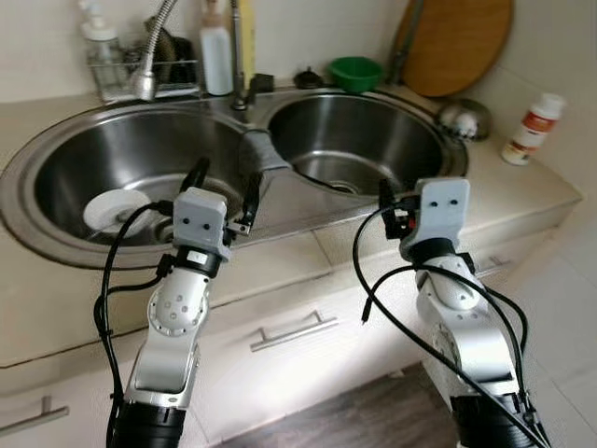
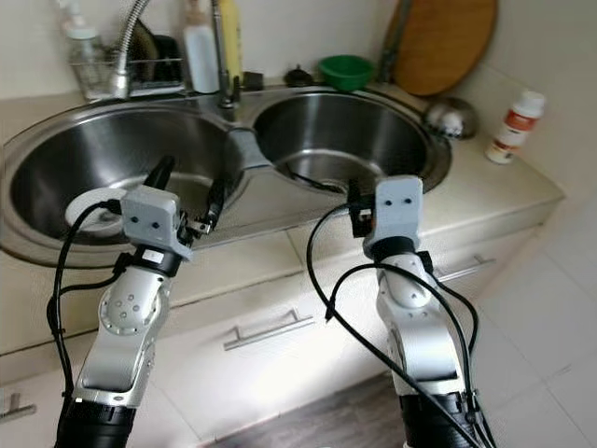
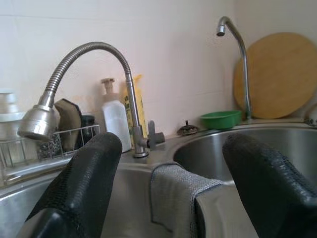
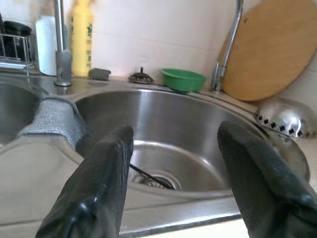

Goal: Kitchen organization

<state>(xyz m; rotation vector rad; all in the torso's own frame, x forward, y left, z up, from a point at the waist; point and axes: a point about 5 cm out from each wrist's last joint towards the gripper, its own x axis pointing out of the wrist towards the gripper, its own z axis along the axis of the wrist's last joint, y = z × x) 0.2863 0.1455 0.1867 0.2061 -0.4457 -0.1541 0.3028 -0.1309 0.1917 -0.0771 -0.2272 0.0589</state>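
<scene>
A steel double sink [image 1: 308,201] runs across the counter in front of me. A grey cloth [image 1: 264,154] hangs over the divider between the two basins. A white round plate [image 1: 114,211] lies in the left basin. My left gripper [image 1: 224,185] is open and empty, held over the sink's front rim and pointing at the cloth [image 3: 176,191]. My right gripper [image 1: 392,201] is also open and empty, at the front rim of the right basin [image 4: 163,144]. A thin black cable [image 4: 148,174] lies by that basin's drain.
Behind the sink stand a wire rack [image 1: 140,73], a white bottle [image 1: 216,56], a yellow bottle [image 1: 244,33], a flexible faucet [image 1: 149,65] and a green bowl [image 1: 355,73]. A round wooden board [image 1: 457,42], a metal strainer [image 1: 464,119] and an orange-labelled bottle [image 1: 532,129] are on the right. Drawer handle [image 1: 294,331] is below.
</scene>
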